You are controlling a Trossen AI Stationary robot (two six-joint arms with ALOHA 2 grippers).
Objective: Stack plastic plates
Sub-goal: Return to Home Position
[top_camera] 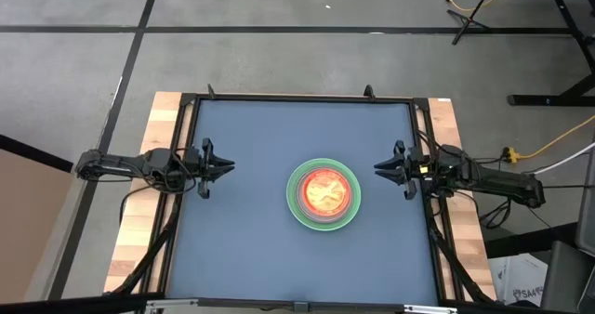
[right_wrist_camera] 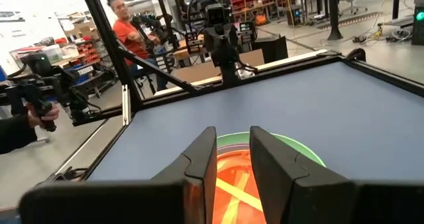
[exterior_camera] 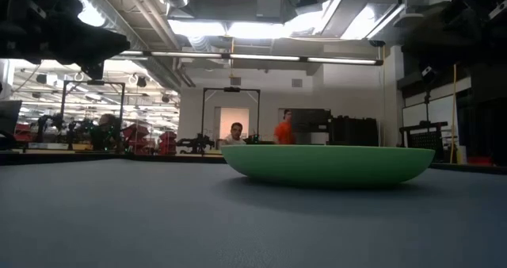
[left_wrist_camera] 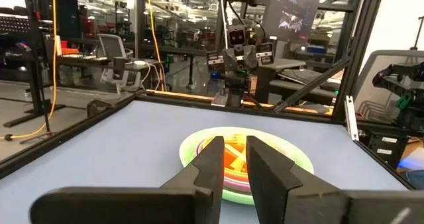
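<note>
The plastic plates sit in one stack (top_camera: 323, 195) just right of the table's middle. The large green plate (exterior_camera: 329, 166) is at the bottom and rests on the blue-grey mat. A pink rim and translucent orange plates (right_wrist_camera: 233, 174) show on top; the plates under them are mostly hidden. My left gripper (top_camera: 231, 165) hovers at the table's left edge and points at the stack, its fingers a narrow gap apart (left_wrist_camera: 233, 142). My right gripper (top_camera: 376, 168) hovers at the right edge facing the stack, also slightly open (right_wrist_camera: 233, 132). Neither touches a plate.
A black frame (top_camera: 297, 98) borders the mat, with wooden table edges outside it. Bare mat lies all around the stack. Beyond the table stand people (right_wrist_camera: 126, 28), and a person's hand (right_wrist_camera: 26, 121) holds a dark device off the table's side.
</note>
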